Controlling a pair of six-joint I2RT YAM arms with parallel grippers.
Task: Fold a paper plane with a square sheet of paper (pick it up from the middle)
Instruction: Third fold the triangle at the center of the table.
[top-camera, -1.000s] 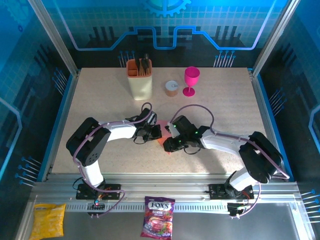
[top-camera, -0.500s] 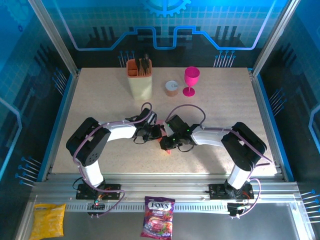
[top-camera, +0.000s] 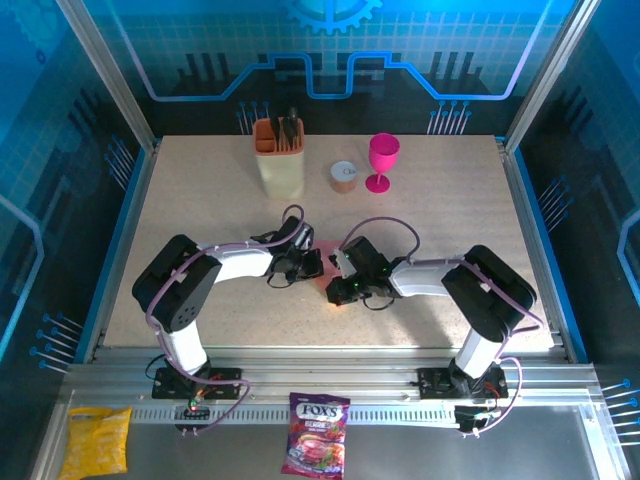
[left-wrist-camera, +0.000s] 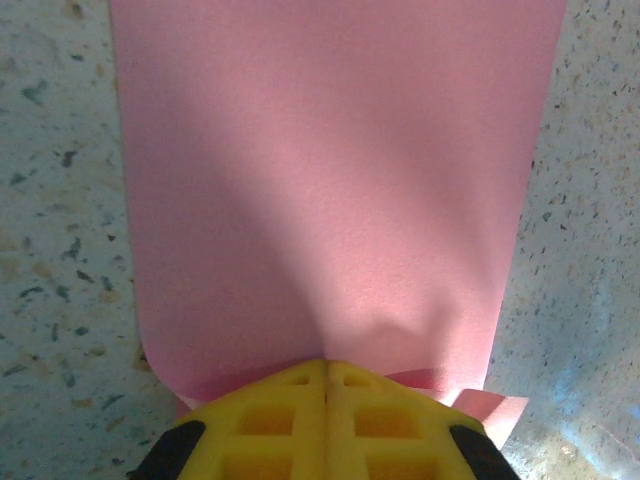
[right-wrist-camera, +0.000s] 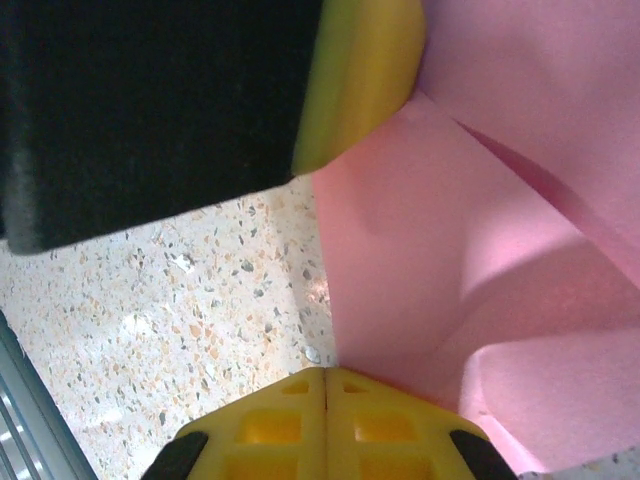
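Right jaws have come together since a second ago and now clamp a corner of the square sheet of paper (right-wrist-camera: 400, 270). Left jaws are also together, pinching another edge, which puckers. Partly folded, the sheet lies mid-way across the bench (top-camera: 450, 200) between both arms. For a clean crease, both pinches probably need to hold while the edges line up, before any pressing.

Bottom centre, my gripper (right-wrist-camera: 327, 400) is pinched together on the creased pink paper sheet (right-wrist-camera: 420, 240) at right; the left gripper's yellow finger (right-wrist-camera: 360, 80) overlaps it up top.
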